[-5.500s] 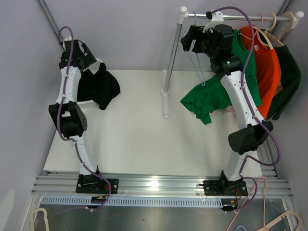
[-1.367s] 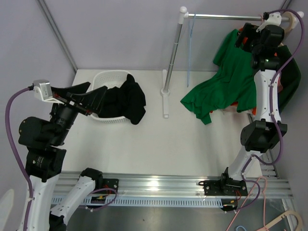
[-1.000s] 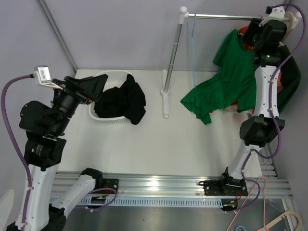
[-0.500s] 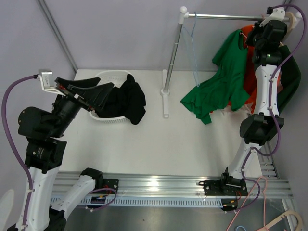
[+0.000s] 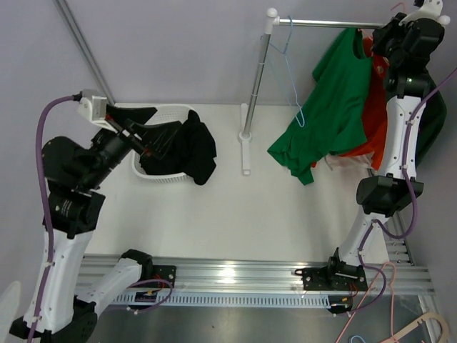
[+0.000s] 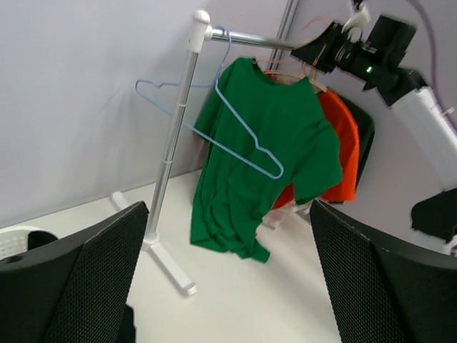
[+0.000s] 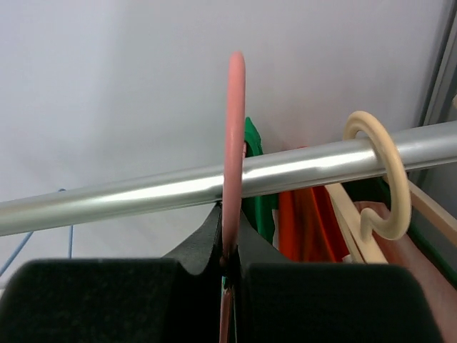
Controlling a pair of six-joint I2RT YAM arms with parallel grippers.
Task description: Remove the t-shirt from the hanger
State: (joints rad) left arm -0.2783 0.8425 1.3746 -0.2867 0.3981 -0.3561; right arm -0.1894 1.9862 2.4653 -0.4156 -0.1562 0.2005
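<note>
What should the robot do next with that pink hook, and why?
Probably move the pink hanger hook away from the rail. The right end effector is shut on it, it is raised above the rail, and the green t-shirt hangs below.

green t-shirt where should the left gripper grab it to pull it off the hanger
Probably the bunched lower hem of the green t-shirt, approached from the left arm's side. It hangs lowest and free, facing the open left gripper, while the right gripper is shut on the pink hanger hook at the top.
</note>
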